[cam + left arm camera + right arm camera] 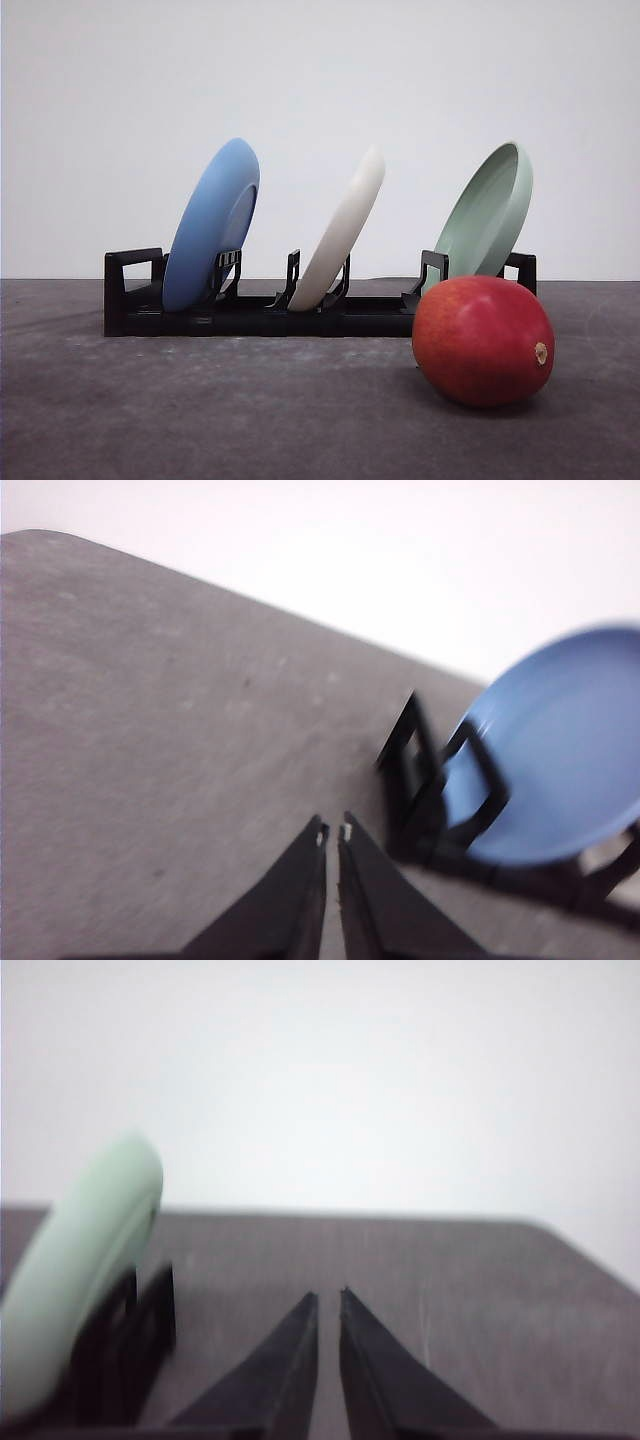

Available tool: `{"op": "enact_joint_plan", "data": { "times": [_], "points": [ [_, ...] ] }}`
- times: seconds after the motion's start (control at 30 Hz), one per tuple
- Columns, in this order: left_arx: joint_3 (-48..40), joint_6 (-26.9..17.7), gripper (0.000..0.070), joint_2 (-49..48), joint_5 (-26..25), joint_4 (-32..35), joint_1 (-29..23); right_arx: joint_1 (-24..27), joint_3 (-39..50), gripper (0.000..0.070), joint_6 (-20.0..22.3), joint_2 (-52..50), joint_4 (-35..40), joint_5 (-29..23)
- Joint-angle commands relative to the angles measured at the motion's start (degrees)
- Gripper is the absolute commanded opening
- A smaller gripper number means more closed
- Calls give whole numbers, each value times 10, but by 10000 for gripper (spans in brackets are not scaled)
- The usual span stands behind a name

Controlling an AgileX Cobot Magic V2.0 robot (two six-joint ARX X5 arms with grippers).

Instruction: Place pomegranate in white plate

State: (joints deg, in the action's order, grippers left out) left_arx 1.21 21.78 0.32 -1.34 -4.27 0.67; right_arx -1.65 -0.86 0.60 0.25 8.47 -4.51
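Observation:
The red pomegranate (pixel 483 340) lies on the dark table at the front right, its tan stem nub facing right. Behind it a black rack (pixel 250 312) holds three plates on edge. The white plate (pixel 340 232) leans in the middle slot. My left gripper (pixel 333 833) is shut with nothing in it, above bare table beside the rack's end (pixel 420 770) that carries the blue plate (pixel 555 750). My right gripper (pixel 327 1298) is also shut and holds nothing, with the pale green plate (pixel 80 1260) close beside it.
The blue plate (pixel 212 225) stands in the rack's left slot and the pale green plate (pixel 490 215) in its right slot, just behind the fruit. Dark grey tabletop (pixel 200 400) stretches in front of the rack. A plain white wall is behind.

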Motion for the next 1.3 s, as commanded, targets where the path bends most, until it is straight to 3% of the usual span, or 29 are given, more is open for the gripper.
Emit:
{"op": "enact_joint_plan", "data": {
  "times": [0.0,0.2,0.3,0.4,0.57,0.7,0.83,0.97,1.1,1.27],
  "points": [
    [-5,57,0,0,3,26,1,0,2,36,-6,0,33,0],
    [2,59,0,0,3,115,1,0,1,33,-12,0,110,-36],
    [21,46,0,0,3,133,1,0,-4,1,-58,0,142,-67],
    [53,37,1,0,3,114,1,0,-24,1,-106,0,126,-74],
    [137,20,2,17,5,7,0,-1,-96,1,-140,0,-22,-28],
    [222,-10,1,62,5,-112,0,-1,-177,1,-138,16,-180,-4],
    [298,-38,2,124,-2,-217,1,-1,-241,1,-136,47,-287,40],
    [353,-69,2,189,-28,-294,1,-1,-282,1,-136,88,-364,91],
    [391,-90,2,257,-89,-353,1,-1,-295,1,-128,132,-412,143],
    [405,-107,2,325,-125,-367,18,-1,-295,1,-108,192,-424,204]
  ]
}}
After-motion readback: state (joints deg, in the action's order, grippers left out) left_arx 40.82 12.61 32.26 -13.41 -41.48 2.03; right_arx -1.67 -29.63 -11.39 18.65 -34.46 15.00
